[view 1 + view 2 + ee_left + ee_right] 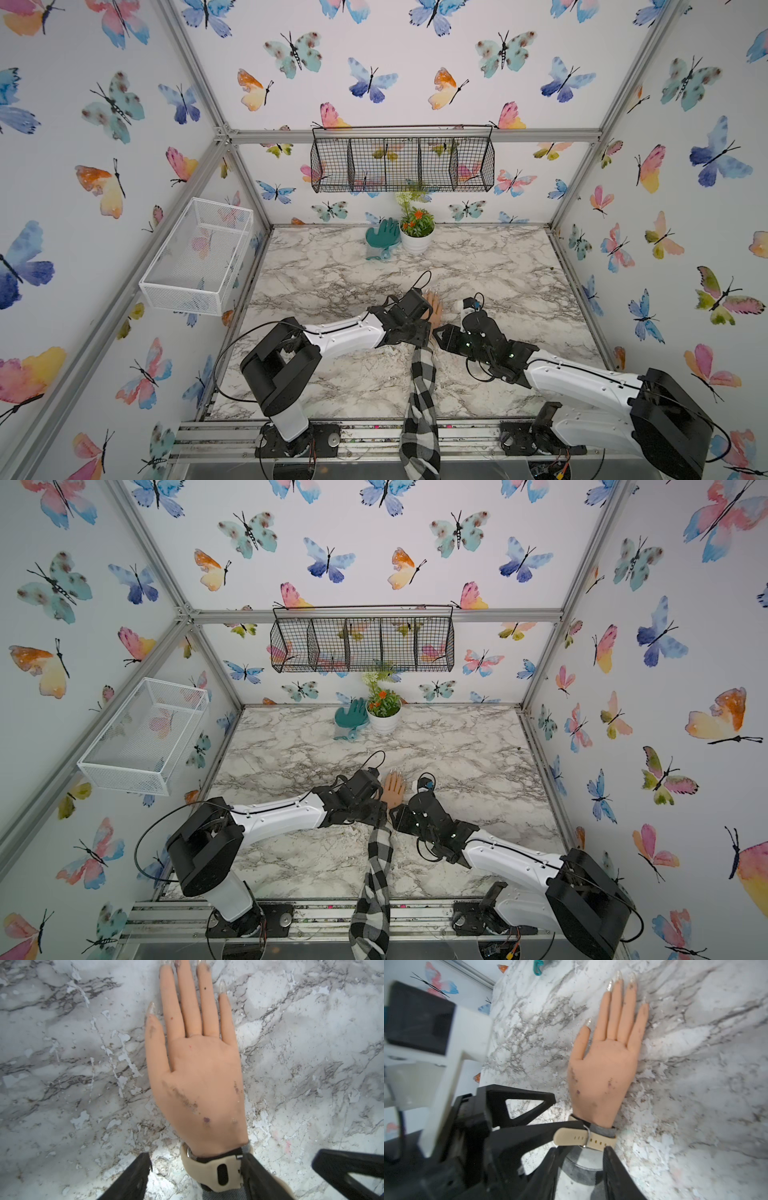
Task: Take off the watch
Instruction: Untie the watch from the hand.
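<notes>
Straddling the wrist of the mannequin hand w/ my left end effector: jaws apart, mid width, one finger touching the watch strap, the other clear of it. My right end effector also part open, fingers just to the right of the wrist; whether they touch it, can't tell. Watch sits on the wrist: beige strap wrapped round, buckle up, loose tail lying against a left finger in right wrist view. Case mostly hidden. Hand flat, palm up, on marble counter, fingertips twd back wall. Far back: teal glove just beside white plant pot.
</notes>
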Available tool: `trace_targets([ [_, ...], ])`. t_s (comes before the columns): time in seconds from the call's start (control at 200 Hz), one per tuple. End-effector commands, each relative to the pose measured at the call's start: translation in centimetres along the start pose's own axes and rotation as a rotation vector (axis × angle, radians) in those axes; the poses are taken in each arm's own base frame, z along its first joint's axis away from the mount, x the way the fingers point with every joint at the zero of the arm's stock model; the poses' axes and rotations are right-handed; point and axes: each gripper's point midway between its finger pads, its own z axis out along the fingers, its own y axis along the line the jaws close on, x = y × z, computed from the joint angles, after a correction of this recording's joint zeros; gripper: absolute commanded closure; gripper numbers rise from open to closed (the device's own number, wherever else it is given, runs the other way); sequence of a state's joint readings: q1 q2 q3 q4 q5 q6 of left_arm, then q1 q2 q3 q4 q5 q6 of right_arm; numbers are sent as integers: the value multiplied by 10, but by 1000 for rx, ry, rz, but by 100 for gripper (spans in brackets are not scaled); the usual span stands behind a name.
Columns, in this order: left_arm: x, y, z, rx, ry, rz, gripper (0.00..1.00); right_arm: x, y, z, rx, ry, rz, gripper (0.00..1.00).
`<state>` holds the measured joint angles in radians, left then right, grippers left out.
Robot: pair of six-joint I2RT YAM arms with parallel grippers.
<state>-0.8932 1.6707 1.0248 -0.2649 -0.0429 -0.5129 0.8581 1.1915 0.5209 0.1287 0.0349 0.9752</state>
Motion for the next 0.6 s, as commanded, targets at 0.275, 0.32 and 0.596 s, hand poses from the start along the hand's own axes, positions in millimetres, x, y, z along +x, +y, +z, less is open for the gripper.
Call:
trace_targets([
  [0.275,-15,39,-16,8,-42,-115,27,0,4,-5,-113,-21,77,35],
  [0.32,-15,41,-16,13,-43,-118,26,2,3,-4,-142,-20,93,33],
  [0.596,-5,30,-15,125,-46,-144,27,14,-4,2,-233,-5,161,26],
])
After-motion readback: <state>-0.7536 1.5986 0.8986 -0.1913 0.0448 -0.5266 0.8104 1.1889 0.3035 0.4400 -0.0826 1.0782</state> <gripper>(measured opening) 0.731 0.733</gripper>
